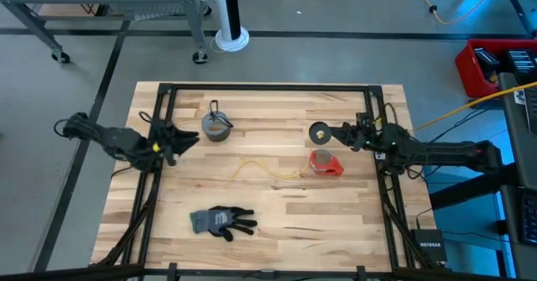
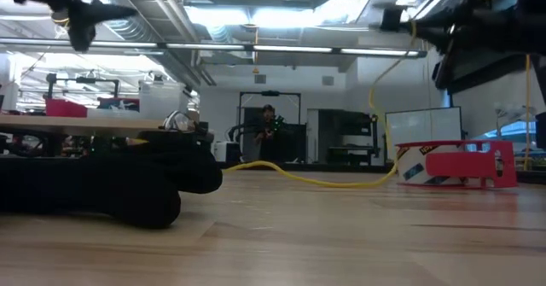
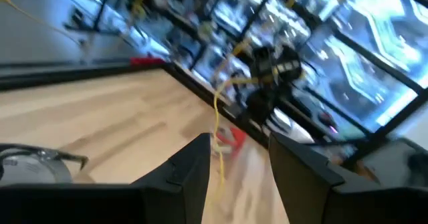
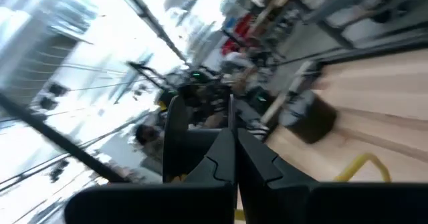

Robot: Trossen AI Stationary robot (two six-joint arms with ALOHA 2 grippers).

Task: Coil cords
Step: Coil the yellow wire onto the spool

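We see the pale wooden bench (image 1: 277,222) from above: a thin yellow cord (image 1: 267,171) lies loosely curved near its middle and rises by the red tape dispenser (image 1: 325,163) to the right pincer. The left pincer (image 1: 186,137) hangs over the bench's left side w/ fingers apart, holding nothing, the grey tape roll (image 1: 216,126) just beside it. The right pincer (image 1: 329,132) hangs over the right side, fingers together, holding a black roll (image 1: 319,132). A black-and-grey work glove (image 1: 221,221) lies at the front, well apart from the cord.
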